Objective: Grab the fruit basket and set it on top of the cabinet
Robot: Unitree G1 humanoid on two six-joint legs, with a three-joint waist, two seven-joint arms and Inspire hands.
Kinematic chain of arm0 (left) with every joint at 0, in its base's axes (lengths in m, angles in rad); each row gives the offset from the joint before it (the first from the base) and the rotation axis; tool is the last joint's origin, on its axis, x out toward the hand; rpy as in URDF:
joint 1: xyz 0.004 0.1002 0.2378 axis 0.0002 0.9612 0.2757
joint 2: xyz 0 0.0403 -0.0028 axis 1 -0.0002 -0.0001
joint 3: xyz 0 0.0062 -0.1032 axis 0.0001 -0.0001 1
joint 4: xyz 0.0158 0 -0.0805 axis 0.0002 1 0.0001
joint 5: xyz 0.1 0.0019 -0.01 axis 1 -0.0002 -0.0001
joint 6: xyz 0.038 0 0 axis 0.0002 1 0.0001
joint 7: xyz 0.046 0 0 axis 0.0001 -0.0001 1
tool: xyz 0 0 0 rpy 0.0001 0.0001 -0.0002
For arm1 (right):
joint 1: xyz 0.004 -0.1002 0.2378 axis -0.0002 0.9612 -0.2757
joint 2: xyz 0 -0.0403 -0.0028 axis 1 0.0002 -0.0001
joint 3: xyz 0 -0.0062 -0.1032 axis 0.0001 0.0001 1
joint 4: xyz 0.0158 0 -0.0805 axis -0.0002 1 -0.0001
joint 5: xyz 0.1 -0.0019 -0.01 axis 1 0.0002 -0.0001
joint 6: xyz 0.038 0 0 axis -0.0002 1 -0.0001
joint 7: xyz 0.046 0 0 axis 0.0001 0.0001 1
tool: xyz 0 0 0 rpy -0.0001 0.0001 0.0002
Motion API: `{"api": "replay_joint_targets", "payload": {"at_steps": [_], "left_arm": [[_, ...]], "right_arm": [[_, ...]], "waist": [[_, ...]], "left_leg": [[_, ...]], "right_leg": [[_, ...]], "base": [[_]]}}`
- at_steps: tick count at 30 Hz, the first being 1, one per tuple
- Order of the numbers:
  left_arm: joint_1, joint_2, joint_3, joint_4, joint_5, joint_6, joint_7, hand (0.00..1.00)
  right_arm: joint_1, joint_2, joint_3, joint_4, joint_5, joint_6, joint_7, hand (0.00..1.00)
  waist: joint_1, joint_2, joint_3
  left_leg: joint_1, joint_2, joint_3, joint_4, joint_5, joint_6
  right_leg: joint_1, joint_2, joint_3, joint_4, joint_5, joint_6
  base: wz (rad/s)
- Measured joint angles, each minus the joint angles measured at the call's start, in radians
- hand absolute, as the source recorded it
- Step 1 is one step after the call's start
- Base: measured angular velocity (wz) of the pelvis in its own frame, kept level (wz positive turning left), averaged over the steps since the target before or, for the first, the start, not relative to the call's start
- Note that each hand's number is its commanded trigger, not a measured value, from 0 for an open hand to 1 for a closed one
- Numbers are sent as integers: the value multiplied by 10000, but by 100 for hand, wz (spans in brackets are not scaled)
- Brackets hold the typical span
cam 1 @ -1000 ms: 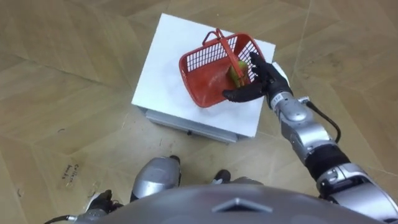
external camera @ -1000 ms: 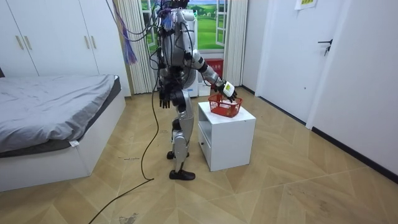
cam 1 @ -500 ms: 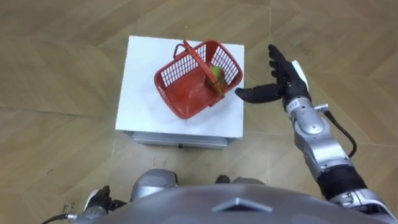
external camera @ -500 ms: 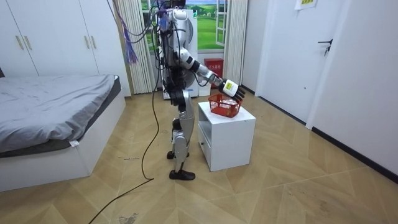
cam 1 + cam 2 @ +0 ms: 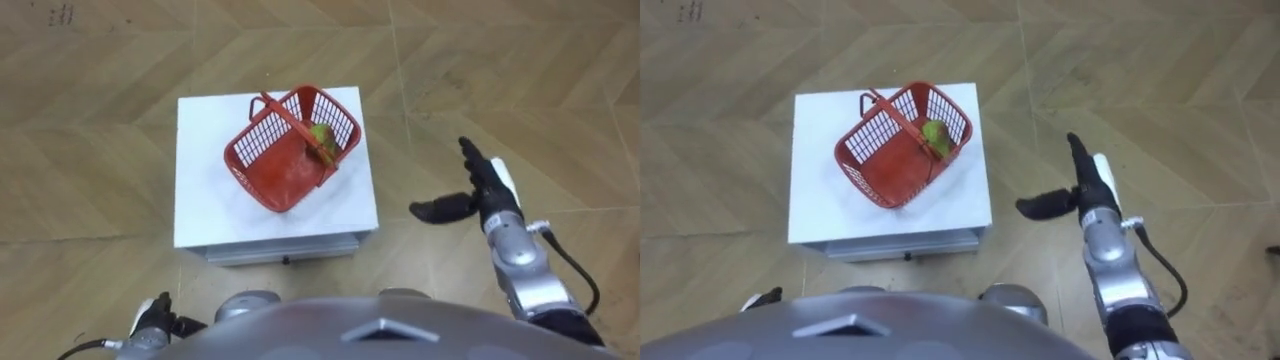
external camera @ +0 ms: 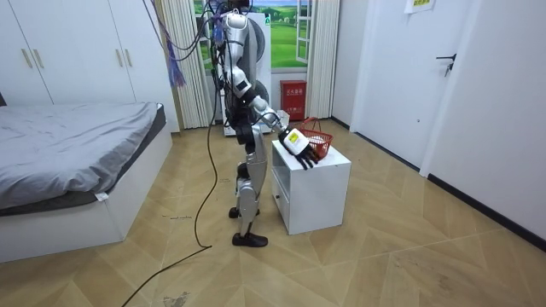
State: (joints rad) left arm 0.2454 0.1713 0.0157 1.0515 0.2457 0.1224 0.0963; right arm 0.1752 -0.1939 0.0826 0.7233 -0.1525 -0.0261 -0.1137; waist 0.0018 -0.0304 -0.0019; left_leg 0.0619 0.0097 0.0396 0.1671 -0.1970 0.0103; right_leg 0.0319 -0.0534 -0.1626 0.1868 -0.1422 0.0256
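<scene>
1. Fruit basket (image 5: 285, 165) is out of my grasp: nearest me, my right hand (image 5: 488, 198) hovers over the floor (image 5: 520, 80), fingers straight, holding nothing.
2. My left hand (image 5: 152, 318) hangs low, open and empty.
3. Farther out, it sits on the white cabinet (image 5: 200, 200), green fruit (image 5: 322, 138) inside.

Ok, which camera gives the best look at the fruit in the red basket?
The left eye view: it looks down into the basket, showing the green fruit by the handle. The right eye view shows much the same. In the room view the basket is side-on, fruit too small to tell.
</scene>
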Motion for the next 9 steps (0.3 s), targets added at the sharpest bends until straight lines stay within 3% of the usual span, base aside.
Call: {"api": "replay_joint_targets", "payload": {"at_steps": [9], "left_arm": [[169, -67, 272, -66, 802, 241, -369, 0]], "right_arm": [[299, 148, -676, 3247, 1021, 67, 253, 0]], "waist": [[26, 120, 13]], "left_leg": [[257, 101, 134, -6, -130, -51]], "right_leg": [[261, 139, 234, -199, -17, -3]], "base": [[-4]]}}
